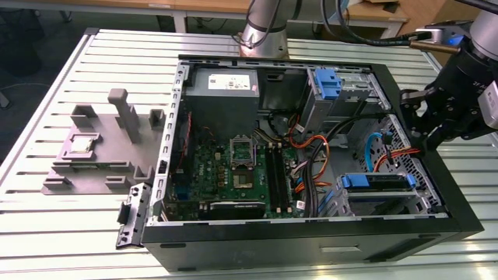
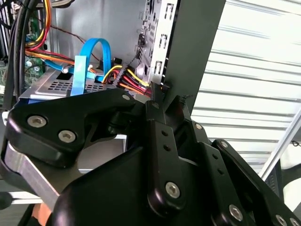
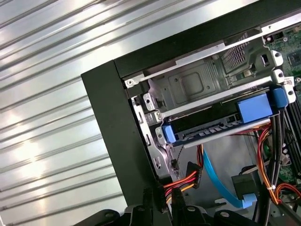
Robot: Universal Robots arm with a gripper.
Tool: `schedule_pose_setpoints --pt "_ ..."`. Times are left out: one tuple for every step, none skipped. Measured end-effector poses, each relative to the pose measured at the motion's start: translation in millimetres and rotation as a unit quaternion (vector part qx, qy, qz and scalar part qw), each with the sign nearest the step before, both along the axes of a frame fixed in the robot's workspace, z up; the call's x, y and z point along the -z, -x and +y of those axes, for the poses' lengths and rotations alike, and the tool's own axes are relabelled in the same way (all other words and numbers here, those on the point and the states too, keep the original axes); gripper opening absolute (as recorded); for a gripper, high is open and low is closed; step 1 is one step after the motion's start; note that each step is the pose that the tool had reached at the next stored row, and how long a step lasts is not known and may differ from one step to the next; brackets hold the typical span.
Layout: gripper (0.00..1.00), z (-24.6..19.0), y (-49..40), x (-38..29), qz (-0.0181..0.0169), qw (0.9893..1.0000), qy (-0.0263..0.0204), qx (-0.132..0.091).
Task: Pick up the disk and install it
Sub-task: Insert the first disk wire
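An open black case [image 1: 311,233] lies on a slatted metal table [image 1: 78,233], and on the exterior view's left a grey fixture [image 1: 101,151] stands on the slats with a small silver chip [image 1: 83,143] resting in it. Inside the case are the green motherboard [image 1: 233,169], a grey power supply [image 1: 221,87], loose orange and red cables [image 1: 311,157] and a blue flat cable [image 1: 379,149]. The gripper [image 1: 424,137] hangs at the case's wall on the exterior view's right, just above the rim and over the bundle of coloured wires; its fingers are part open, and nothing is seen between them. In the second wrist view its black linkage [image 2: 155,155] sits close against the case edge, with the wires and blue cable just behind. The disk [image 1: 376,182], blue-framed, sits in the drive cage [image 1: 381,201] at the case's near corner on the exterior view's right, below and beside the gripper, apart from it. In the first wrist view the disk [image 3: 221,125] shows seated in the bay, with an empty metal bay [image 3: 188,87] next to it. A second blue bracket [image 1: 328,84] stands in the far cage.
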State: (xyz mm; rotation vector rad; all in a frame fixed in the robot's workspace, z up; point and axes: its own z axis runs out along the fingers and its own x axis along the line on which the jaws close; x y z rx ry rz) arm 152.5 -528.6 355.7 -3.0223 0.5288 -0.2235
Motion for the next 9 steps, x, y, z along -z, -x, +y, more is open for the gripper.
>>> schedule_pose_setpoints --pt "0.30 -0.2 0.0 0.4 0.0000 1.0000 0.0002 -0.003" --pt "0.30 -0.3 0.1 0.9 0.0000 1.0000 0.0004 -0.005" --pt "0.30 -0.5 0.5 1.3 0.0000 1.0000 0.0004 -0.007" --pt "0.30 -0.6 0.8 1.5 -0.0001 1.0000 0.0006 -0.009" --pt "0.30 -0.6 1.0 1.6 -0.0001 1.0000 0.0006 -0.009" --pt "0.30 -0.6 1.0 1.6 -0.0002 1.0000 0.0007 -0.010" --pt "0.30 -0.6 1.0 1.6 -0.0002 1.0000 0.0006 -0.010" --pt "0.30 -0.6 1.0 1.7 -0.0002 1.0000 0.0006 -0.010" --pt "0.30 -0.7 1.0 1.7 -0.0002 0.9999 0.0005 -0.010"
